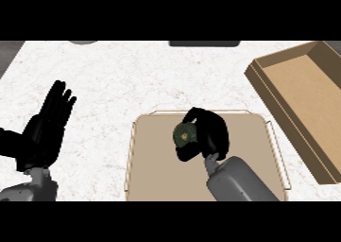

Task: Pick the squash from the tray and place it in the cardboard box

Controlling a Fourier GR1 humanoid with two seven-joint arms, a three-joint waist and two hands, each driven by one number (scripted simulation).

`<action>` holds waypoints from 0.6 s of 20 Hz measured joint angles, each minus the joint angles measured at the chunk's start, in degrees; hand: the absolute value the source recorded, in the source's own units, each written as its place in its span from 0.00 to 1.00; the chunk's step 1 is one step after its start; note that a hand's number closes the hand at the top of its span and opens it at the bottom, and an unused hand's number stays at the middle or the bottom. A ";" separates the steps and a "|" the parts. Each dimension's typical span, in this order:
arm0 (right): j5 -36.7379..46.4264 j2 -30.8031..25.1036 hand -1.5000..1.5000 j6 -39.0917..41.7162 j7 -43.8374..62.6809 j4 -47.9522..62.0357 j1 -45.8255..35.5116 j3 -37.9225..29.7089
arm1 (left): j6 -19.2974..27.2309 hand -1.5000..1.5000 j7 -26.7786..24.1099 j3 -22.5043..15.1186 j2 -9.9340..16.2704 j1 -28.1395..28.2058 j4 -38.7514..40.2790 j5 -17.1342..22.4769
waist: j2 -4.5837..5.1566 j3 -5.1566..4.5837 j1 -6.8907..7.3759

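Observation:
A dark green squash point(183, 134) shows over the middle of the tan tray point(150, 160), mostly wrapped by my right hand point(209, 133), whose fingers and thumb curl round it. Whether the squash rests on the tray or is lifted off it cannot be told. The cardboard box point(319, 101) lies open at the right, with nothing seen inside it, well apart from the hand. At the left, over the counter, my left hand point(46, 127) is at rest, open, fingers straight and pointing up.
The white speckled counter point(131, 75) stretches around the tray and box. A dark object point(204, 43) and a grey one point(82, 42) sit at the far edge. The counter's left corner drops off to grey floor.

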 measured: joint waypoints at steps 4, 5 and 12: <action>3.92 -2.19 1.00 7.16 -4.77 -1.29 -2.09 8.98 | -0.48 0.50 -0.58 -0.55 -0.27 0.27 0.55 -0.08 | -0.28 -0.10 0.41; 5.05 -2.30 1.00 8.73 -5.24 -2.06 -2.68 11.07 | -0.58 0.50 -0.45 -0.27 -0.06 0.00 0.64 0.12 | -0.31 -0.11 0.34; 9.99 -5.44 1.00 20.35 -4.14 -17.43 -3.80 18.31 | -0.55 0.50 -1.02 0.56 0.08 0.35 1.04 0.26 | -0.21 -0.03 -0.42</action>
